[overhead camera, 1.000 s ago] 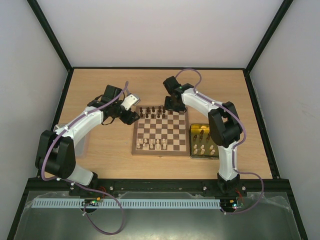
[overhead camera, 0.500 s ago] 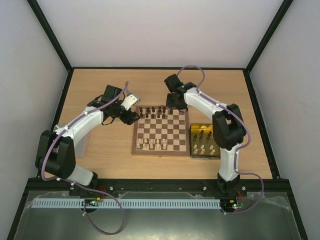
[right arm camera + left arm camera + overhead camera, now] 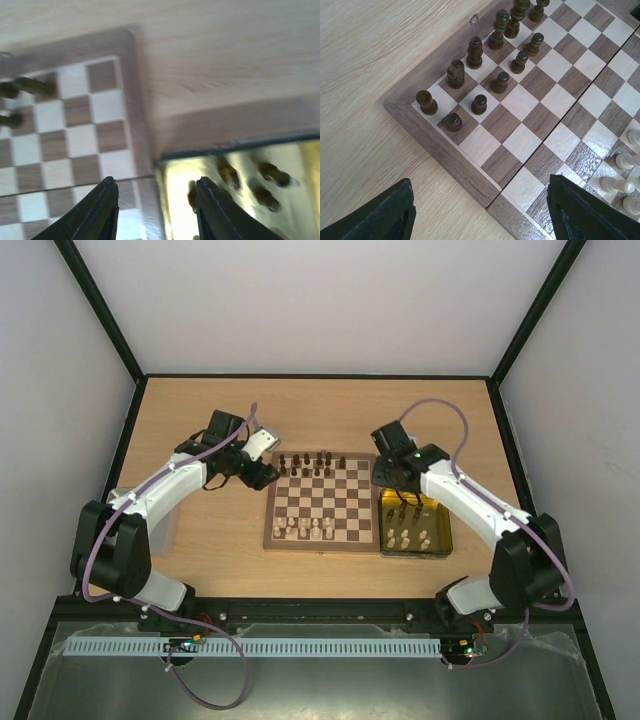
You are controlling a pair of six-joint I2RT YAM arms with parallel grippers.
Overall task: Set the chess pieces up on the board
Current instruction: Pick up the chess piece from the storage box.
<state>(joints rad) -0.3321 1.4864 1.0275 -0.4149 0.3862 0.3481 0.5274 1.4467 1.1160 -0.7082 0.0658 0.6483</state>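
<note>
— Board [image 3: 322, 502] first: where is it, and how full?
— It lies flat in the middle of the table [image 3: 200, 420], between the two arms, with the gold tray [image 3: 443, 550] just beside its right edge. I'd judge the job roughly half done.
— Dark side?
— The dark pieces [image 3: 474, 52] stand in two rows along the far edge. In the left wrist view the left end is filled, back row and pawns alike. The right wrist view shows bare squares at the far right corner.
— Pale side?
— Much the same. A block of pale pieces [image 3: 308, 529] stands on the near rows, filling the left end. The other near squares are bare.
— So what is left?
— The tray holds several unplaced pieces [image 3: 407, 538], dark at its far end and pale nearer. Those need carrying across.
— And the grippers?
— The left gripper [image 3: 264, 476] hovers at the board's far left corner, jaws wide apart with nothing in them. The right gripper [image 3: 156, 200] hangs over the seam where board meets tray. Its jaws are partly apart and empty. That view is blurred, but only board and tray show between the fingers.
</note>
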